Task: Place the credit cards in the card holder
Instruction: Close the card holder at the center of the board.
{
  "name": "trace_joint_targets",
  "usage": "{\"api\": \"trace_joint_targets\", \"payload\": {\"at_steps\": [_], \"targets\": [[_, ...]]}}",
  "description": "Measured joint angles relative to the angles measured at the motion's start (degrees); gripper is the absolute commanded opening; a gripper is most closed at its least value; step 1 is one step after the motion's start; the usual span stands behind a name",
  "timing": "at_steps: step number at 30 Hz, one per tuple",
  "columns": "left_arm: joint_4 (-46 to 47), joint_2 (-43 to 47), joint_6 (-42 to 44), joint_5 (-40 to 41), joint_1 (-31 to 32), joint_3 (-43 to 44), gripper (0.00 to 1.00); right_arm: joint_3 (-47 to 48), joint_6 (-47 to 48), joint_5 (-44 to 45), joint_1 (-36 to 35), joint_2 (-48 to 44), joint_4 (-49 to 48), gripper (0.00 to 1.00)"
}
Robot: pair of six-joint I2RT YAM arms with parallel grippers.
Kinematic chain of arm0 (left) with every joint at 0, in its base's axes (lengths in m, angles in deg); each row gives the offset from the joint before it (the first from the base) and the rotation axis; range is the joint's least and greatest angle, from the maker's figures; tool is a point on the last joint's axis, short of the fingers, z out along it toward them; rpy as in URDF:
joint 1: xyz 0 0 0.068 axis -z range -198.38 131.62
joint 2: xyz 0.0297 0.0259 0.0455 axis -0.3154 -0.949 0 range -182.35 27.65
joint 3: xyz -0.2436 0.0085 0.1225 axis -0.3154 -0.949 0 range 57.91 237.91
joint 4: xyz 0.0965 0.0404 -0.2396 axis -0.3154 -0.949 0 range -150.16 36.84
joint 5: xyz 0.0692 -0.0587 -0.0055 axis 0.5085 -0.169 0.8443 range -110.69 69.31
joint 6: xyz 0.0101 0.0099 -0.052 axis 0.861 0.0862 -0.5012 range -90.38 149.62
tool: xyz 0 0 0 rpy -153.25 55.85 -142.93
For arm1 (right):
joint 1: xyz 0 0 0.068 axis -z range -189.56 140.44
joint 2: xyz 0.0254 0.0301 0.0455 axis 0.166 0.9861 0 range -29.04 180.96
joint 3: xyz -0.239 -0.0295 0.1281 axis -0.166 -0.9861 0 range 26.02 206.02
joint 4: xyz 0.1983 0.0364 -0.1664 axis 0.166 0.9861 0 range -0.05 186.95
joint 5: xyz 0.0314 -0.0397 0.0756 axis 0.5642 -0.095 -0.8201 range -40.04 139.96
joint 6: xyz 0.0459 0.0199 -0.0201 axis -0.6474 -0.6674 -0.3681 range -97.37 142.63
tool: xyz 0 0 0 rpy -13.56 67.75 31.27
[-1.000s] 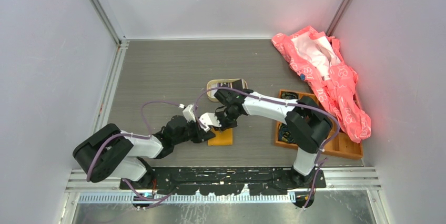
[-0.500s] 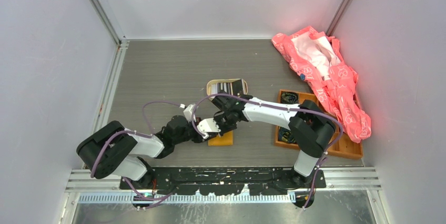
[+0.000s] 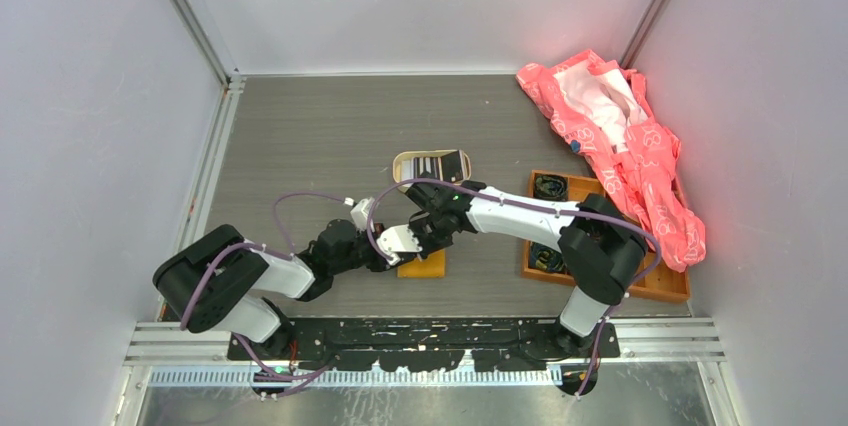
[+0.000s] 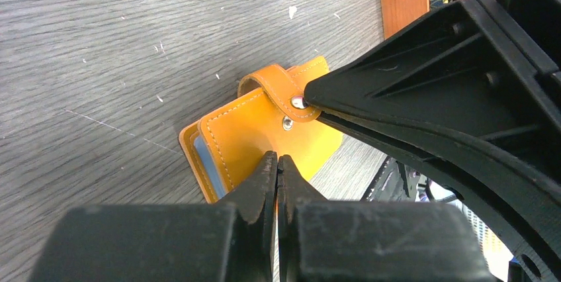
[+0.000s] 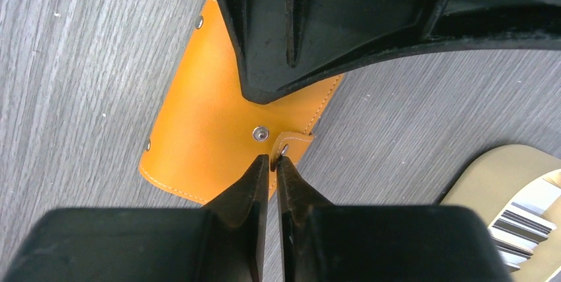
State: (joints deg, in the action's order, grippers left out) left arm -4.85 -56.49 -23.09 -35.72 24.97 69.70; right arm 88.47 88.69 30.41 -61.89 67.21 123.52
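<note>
The card holder (image 3: 421, 264), a small flat orange wallet, lay folded shut on the grey table (image 3: 300, 146), just in front of the two arm bases and between both hands. My left hand (image 4: 276, 163) was fully closed, its tips pressed down on the holder's top cover. My right hand (image 5: 272, 161) stood very narrow, only a thin slit between its fingers, with the tips at the free end of the strap (image 4: 274, 87). I could not tell whether they pinched it. The strap's end sat just beside the round stud (image 5: 261, 134) rather than over it, so I judged the snap undone. A sliver of pale blue lining showed at one edge of the holder. The cards (image 3: 428, 164) lay in an oval beige tin (image 3: 405, 178) a little farther back on the table. I saw no card in the holder. I judged the task to be at its start: the holder had yet to be opened, and every card had yet to be moved.
</note>
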Motion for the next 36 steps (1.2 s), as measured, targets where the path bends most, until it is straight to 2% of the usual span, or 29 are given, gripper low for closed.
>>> {"api": "trace_joint_targets", "payload": {"at_steps": [8,15,18,24,36], "targets": [[0.0,0.0,-0.5,0.0,-0.1,0.0,0.00,-0.3,0.0,0.0,-0.1,-0.3,0.3,0.15],[0.0,-0.1,-0.9,-0.2,-0.2,0.0,0.00,-1.2,-0.5,0.9,-0.1,-0.3,-1.2,0.05],[0.0,-0.1,-0.9,-0.2,-0.2,0.0,0.00,-1.3,-1.1,1.4,-0.1,-0.3,-2.2,0.05],[0.2,-0.3,-1.0,-0.4,-0.3,0.0,0.00,-1.4,-2.4,2.6,-0.1,-0.3,-3.8,0.17],[1.3,-1.1,-1.2,-0.7,-0.3,0.0,0.00,-2.0,-3.4,2.8,-0.1,-0.3,-5.3,0.18]]}}
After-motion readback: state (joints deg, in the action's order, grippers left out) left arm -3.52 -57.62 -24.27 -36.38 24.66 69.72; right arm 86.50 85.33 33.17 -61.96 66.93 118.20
